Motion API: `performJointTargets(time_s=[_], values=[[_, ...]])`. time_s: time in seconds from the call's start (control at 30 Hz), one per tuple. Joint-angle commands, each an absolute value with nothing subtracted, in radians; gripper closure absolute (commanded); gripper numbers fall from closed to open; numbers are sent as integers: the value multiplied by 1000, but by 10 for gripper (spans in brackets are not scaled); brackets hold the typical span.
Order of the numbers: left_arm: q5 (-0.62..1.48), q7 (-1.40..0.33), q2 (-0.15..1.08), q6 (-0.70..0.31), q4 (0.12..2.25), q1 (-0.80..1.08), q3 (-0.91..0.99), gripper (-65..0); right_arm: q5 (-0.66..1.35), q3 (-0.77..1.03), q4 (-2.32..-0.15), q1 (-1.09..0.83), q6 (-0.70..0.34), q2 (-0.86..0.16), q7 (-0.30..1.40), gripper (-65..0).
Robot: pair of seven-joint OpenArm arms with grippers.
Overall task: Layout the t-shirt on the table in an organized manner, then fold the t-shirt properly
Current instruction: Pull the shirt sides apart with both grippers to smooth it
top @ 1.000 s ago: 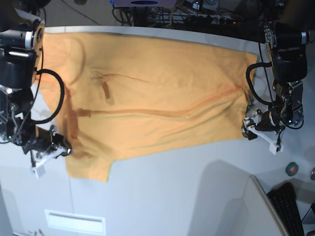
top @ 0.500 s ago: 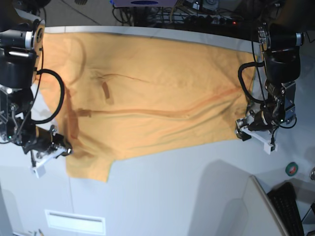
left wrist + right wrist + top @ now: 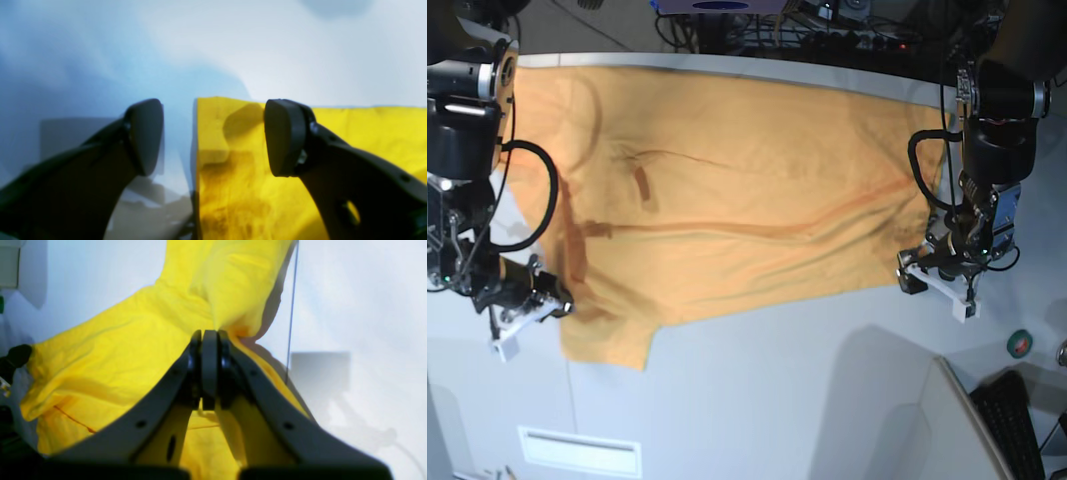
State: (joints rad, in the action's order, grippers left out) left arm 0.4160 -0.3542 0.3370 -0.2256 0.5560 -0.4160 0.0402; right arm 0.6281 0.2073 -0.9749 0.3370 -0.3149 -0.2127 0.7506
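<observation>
On the left of the base view our right hand is pinched tight on the shirt at its sleeve end; the right wrist view shows the fingers pressed together with yellow cloth gathered at their tips. From there the shirt runs across the desk almost fully spread, lying flat with only a few long creases and a short sleeve flap hanging toward the near edge. No part of it looks folded over yet.

On the right, our left hand sits at the shirt's near corner with its fingers apart. The left wrist view shows that corner lying between the two spread fingertips, and we cannot see them touching it.

We judge the laying-out to be nearly finished: the body is flat and roughly squared. What remains, as we read it, is taking hold of that right corner, smoothing the last creases, and then the whole of the folding.
</observation>
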Motion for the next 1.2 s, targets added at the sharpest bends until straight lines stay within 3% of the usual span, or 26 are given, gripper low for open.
performJointTargets(time_s=[0.0,0.2,0.27,0.37,0.47,0.77,0.97,1.17], values=[[418,-392,335,-229,556,-426,41,-456,647,211,-992,364,-329,-225,734,0],[415,-387,323,-229,553,-438,27,-443,647,211,-992,364,-329,-225,734,0],[412,-387,320,-229,556,-438,27,-359,647,211,-992,364,-329,-225,734,0],[414,-387,320,-229,556,-438,25,-146,647,211,-992,364,-329,-225,734,0],[412,-387,320,-229,556,-438,25,0,647,209,-992,364,-329,-226,734,0],[410,-397,326,-229,604,-493,24,0,645,206,-990,398,-331,-251,733,0],[410,-542,326,-229,780,-496,24,0,644,205,-964,464,-332,-308,723,0],[410,-578,326,-229,825,-493,24,0,552,-10,-799,552,-348,-354,601,0]])
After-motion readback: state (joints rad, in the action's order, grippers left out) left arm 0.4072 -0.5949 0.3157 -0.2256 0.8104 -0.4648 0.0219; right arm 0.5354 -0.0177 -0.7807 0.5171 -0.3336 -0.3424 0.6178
